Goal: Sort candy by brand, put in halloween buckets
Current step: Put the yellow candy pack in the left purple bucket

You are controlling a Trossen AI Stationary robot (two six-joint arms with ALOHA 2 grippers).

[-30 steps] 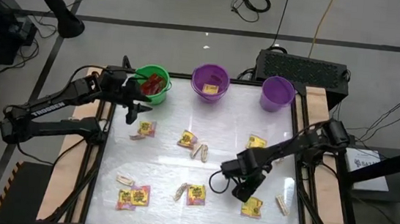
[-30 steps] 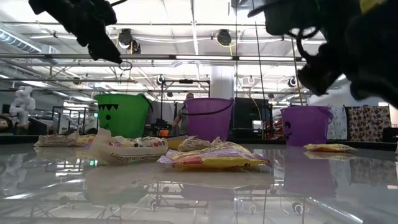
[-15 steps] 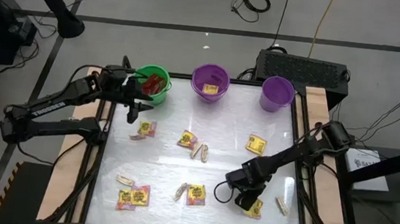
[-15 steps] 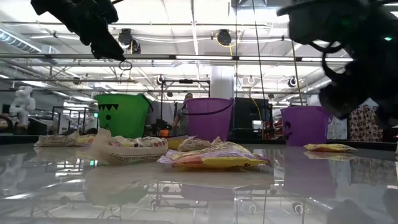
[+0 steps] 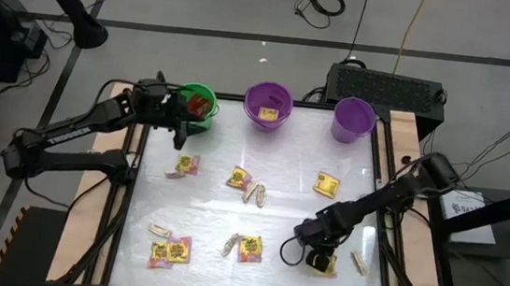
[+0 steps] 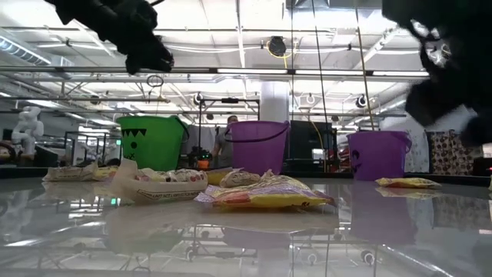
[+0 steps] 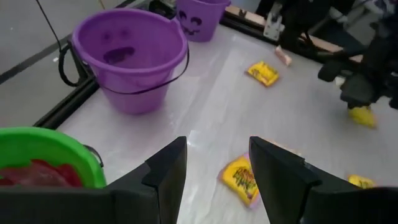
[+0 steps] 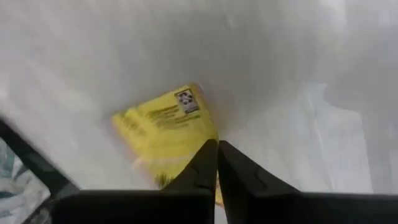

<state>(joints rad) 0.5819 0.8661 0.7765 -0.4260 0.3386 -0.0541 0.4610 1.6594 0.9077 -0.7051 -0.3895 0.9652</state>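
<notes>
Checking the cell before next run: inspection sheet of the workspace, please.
Surface: white table, glossy.
Job's things: green bucket holds red candy; middle purple bucket holds a yellow packet; lavender bucket; candies scattered, one yellow packet lying alone.
Clutter: nothing seen.
Grippers: left gripper open beside the green bucket; right gripper shut on yellow candy packet.
Cables: loose on the floor.
Surroundings: lab floor.
</notes>
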